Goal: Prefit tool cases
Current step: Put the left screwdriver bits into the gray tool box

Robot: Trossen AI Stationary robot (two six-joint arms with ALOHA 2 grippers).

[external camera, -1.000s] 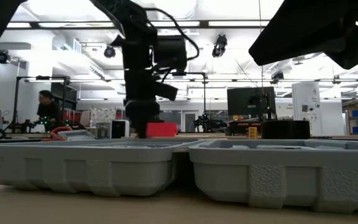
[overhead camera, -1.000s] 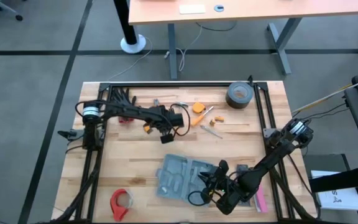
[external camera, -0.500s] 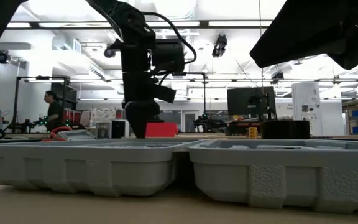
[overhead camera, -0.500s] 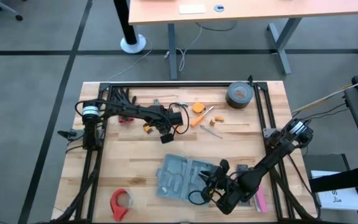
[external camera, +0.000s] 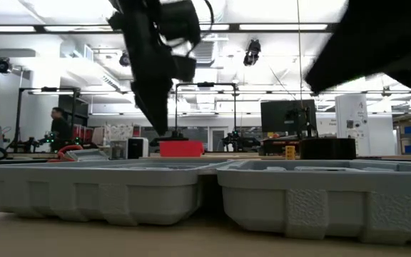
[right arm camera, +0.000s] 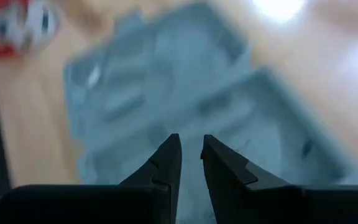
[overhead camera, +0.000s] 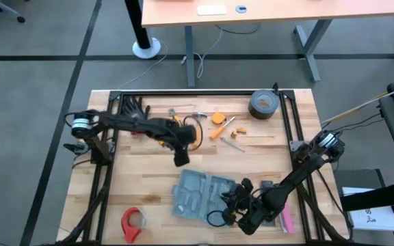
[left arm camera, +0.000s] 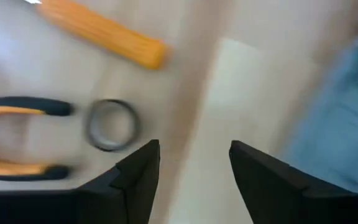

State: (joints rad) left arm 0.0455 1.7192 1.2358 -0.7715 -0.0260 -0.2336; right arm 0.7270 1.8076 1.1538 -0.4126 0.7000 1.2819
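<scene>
One tool case (overhead camera: 202,194) laid open and flat on the near part of the bench (overhead camera: 149,171), both grey halves up, presumably so the moulded slots can take tools from above. Right gripper (right arm camera: 190,163) poised low over the case's right half, narrowed to a slim gap with nothing between the fingers, likely readied for a small item or a nudge. Left gripper (left arm camera: 193,163) hanging above bare wood between the tool scatter and the case, about half open and empty; seen past it a metal ring (left arm camera: 110,124), an orange handle (left arm camera: 107,32) and a pair of pliers (left arm camera: 17,138), apparently just behind the spot worked. Count: one case, two arms, one grey tape roll (overhead camera: 263,104) at the far edge, one red tape dispenser (overhead camera: 133,222) near the front, one pink bar (overhead camera: 287,219). Small tools too blurred for an exact tally, perhaps half a dozen.
</scene>
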